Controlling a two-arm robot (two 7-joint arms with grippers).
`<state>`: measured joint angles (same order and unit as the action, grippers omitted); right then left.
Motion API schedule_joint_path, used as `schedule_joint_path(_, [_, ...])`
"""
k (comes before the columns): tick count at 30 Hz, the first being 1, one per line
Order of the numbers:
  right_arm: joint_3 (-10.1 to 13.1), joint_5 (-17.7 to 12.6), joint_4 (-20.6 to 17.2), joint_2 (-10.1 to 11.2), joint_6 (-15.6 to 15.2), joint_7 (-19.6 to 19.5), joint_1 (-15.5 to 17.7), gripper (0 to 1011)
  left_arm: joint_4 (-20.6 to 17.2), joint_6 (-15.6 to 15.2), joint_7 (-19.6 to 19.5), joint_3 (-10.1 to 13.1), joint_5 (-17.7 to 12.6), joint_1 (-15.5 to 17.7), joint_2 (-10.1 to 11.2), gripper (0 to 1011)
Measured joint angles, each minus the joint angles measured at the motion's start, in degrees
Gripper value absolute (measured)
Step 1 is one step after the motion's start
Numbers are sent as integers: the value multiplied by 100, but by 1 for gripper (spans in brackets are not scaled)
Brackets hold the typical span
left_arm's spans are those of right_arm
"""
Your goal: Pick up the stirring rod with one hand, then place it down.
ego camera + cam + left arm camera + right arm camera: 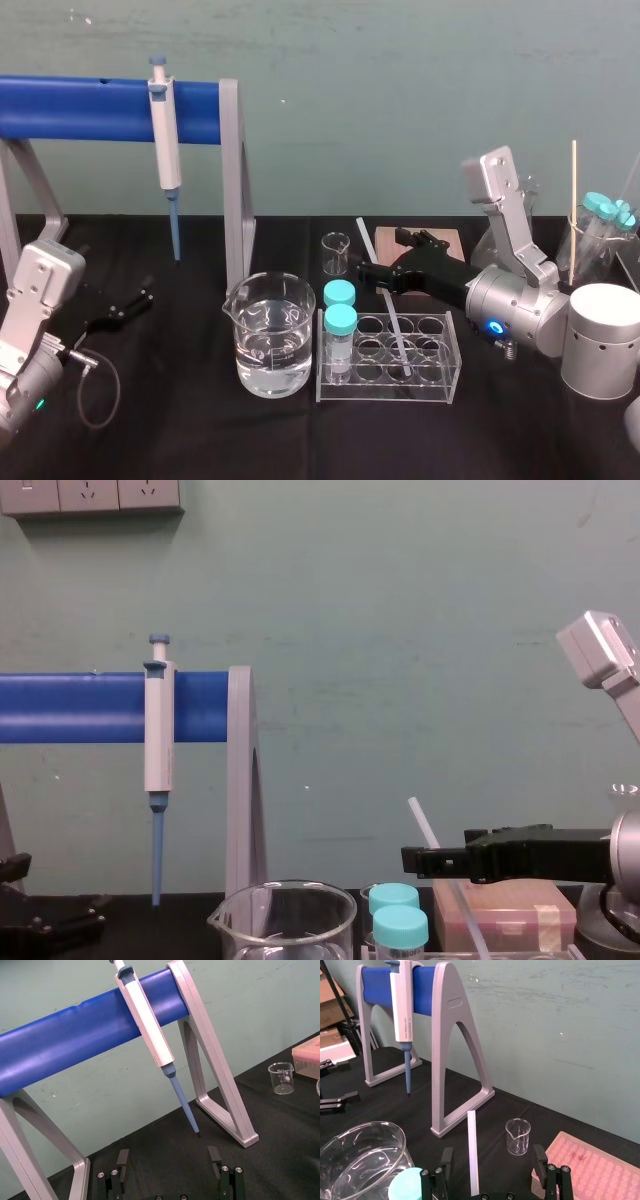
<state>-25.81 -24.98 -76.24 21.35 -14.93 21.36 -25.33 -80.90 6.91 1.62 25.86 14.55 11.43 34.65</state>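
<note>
A pipette [167, 140] is hung on a blue-barred stand [90, 107] at the back left of the black surface [180, 440]. A large beaker [270, 335], partly filled with clear liquid, is set just left of a clear rack [390, 388]. Two teal-capped vials [341, 345] are seated in the rack's left wells. A small beaker [336, 253] and a pink tip box [590, 1165] are placed behind the rack. The stirring rod [396, 328] is stood tilted in a rack well, its top leaning back and left. The right tool [491, 1162] is held level behind the rack. Its fingers are spread wide, with the rod between them and touched by neither. The left tool [169, 1160] is held low at the far left, wide open and turned toward the stand.
</note>
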Motion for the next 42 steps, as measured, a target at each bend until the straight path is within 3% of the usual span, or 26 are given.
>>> schedule_joint_path(8, [0,-9,0,3,2,0,3,873,0,0,0,0,0,0,0,1000])
schedule_joint_path(32, [0,-20,-10,4,8,-3,3,114,0,0,0,0,0,0,0,1000])
schedule_joint_path(35, [0,-21,-10,4,8,-3,3,67,0,0,0,0,0,0,0,1000])
schedule_joint_path(42, [0,-22,-10,4,9,-3,3,67,0,0,0,0,0,0,0,1000])
